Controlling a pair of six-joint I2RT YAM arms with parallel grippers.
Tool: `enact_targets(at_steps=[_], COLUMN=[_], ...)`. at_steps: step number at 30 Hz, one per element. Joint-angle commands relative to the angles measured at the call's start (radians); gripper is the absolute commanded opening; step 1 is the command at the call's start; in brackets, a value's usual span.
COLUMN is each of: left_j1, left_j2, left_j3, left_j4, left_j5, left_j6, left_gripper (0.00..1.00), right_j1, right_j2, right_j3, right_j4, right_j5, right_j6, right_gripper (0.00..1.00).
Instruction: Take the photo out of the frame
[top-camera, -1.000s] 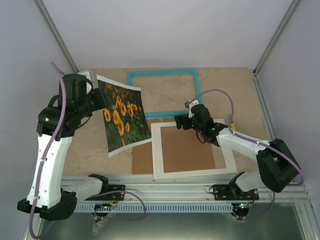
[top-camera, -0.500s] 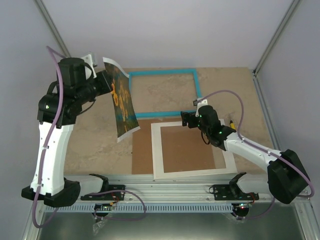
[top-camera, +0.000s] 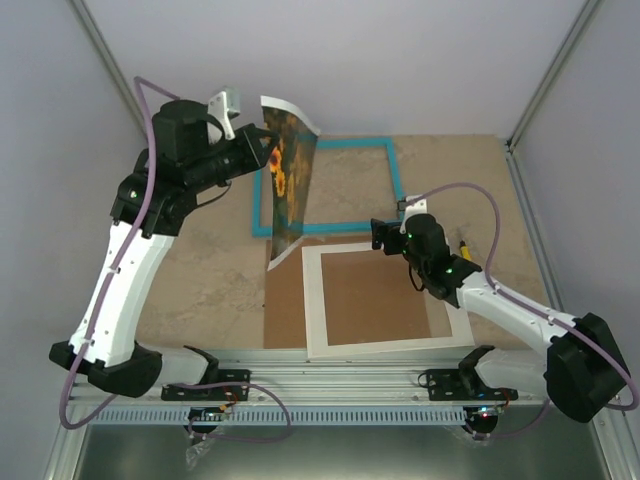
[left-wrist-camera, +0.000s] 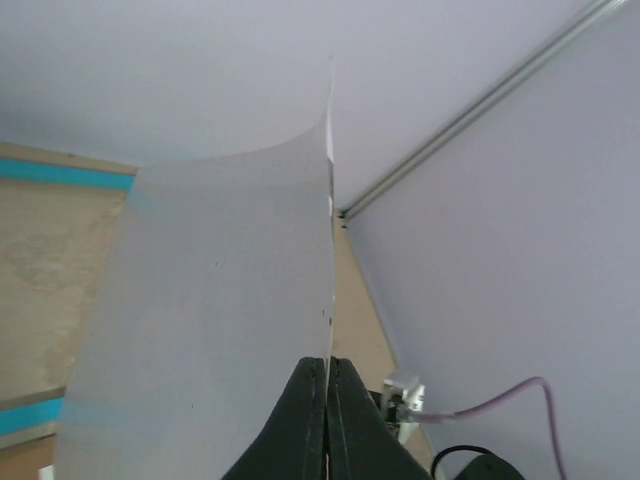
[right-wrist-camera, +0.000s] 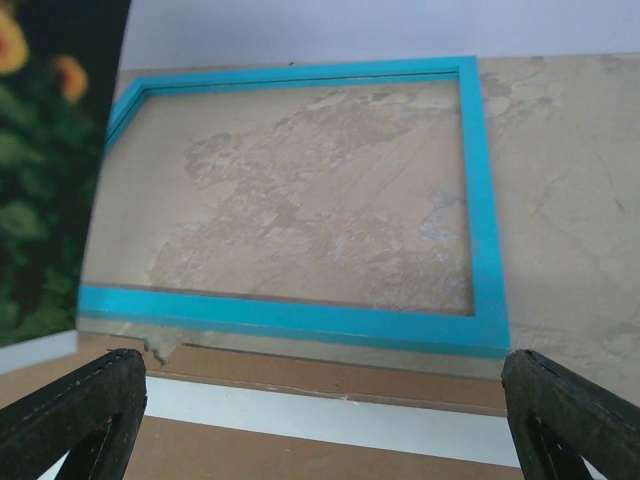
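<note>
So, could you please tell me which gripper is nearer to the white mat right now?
The right. The right gripper hovers open at the white mat's far edge; the left gripper is farther back, raised above the frame's left side, pinching the photo.

**Top view.** Bright, even, diffuse light, seemingly from above. The pale walls show no glare. Shadows on the desk (top-camera: 200, 290) beneath the arms are soft and faint. The photo (top-camera: 285, 185) is reasonably sharp.

**Left wrist view.** The photo's pale back fills the near field in soft focus. Light passes through it, so faint turquoise bands show. The left hand (left-wrist-camera: 327, 410) is a dark silhouette.

**Right wrist view.** The frame (right-wrist-camera: 300, 318) is crisp. The right hand (right-wrist-camera: 320, 420) shows fingers (right-wrist-camera: 80, 410) that are black and fairly sharp at the near corners. The photo at the left edge is out of focus.
</note>
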Motion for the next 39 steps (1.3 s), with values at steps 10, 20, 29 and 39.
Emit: enact_targets(at_steps=[10,20,29,39], left_j1=[-0.049,-0.048,-0.048,-0.049], left_j2=[-0.161,-0.324,-0.378,-0.303], left_j3=[-0.293,-0.773,-1.050,-1.225], left_j4=[0.273,0.406,0.414,0.574], left_j5=[0.102,0.075,0.024,-0.007], left_j6=[-0.147,-0.232,-0.215,-0.203], left_gripper=[0.00,0.00,0.00,0.00], right_j1=[-0.010,-0.011,-0.011,-0.011], right_j2=[-0.236,-0.282,-0.225,-0.189], right_j3=[-0.032,-0.060,-0.079,-0.100], right_j4=[-0.058,-0.083,-0.033,0.000], right_j5=[0.088,0.015,-0.046,-0.063], right_j6=[0.005,-0.031,-0.027,-0.034], right_gripper=[0.98,0.98,0.98,0.98])
